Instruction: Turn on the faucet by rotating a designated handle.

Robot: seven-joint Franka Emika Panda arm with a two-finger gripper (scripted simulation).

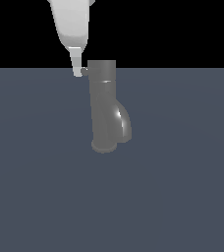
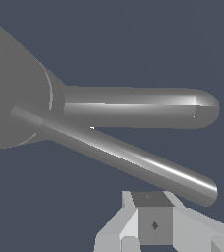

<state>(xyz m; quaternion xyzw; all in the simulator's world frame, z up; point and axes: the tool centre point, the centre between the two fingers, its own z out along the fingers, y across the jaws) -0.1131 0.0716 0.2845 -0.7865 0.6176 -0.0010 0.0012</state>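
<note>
Gripper (image 1: 78,71) of the pale Franka arm (image 1: 72,22) is hanging at the upper end of the faucet (image 1: 104,106), on the exterior view's left of it, its light fingertip reaching slightly below the cylinder's top edge. Whether its fingers are parted or closed cannot be told: the exterior view is showing them as one narrow pale block, and the wrist view is catching only one grey fingertip (image 2: 153,224) at the frame's edge. Nothing is seen clamped between them.

Standing upright on the flat slate-blue floor (image 1: 182,197), the dark glossy faucet is showing its short curved spout bulging low on the exterior view's right. From the exterior view, only a small stub of the handle (image 1: 84,70) is peeking out at the faucet's top, just beside the fingertip.

Up close, the wrist view is showing two slim grey rods (image 2: 133,108) running out from the faucet's body, the nearer one (image 2: 133,158) passing just beside the fingertip; contact cannot be confirmed.
</note>
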